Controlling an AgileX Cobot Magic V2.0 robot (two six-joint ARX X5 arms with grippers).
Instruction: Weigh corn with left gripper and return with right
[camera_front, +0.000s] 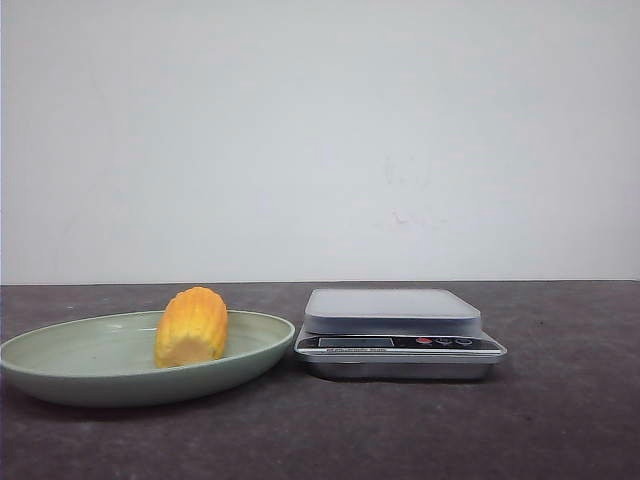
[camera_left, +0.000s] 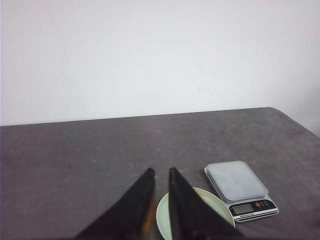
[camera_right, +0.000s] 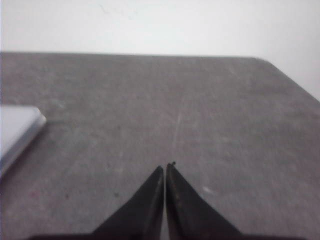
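Observation:
The corn (camera_front: 191, 326), a short yellow-orange cob piece with a pale cut end, lies on its side in the pale green plate (camera_front: 70, 352) at the left. Neither gripper shows in the front view. In the left wrist view my left gripper (camera_left: 161, 171) hangs high above the plate (camera_left: 215, 202), its black fingers a narrow gap apart and empty. The fingers hide the corn there, apart from an orange tint low between them. My right gripper (camera_right: 165, 166) is shut and empty above bare table, right of the scale.
A silver digital kitchen scale (camera_front: 392, 312) with an empty platform stands just right of the plate, almost touching it. It also shows in the left wrist view (camera_left: 236, 180), and its corner shows in the right wrist view (camera_right: 15, 130). The table is dark grey, the wall behind white.

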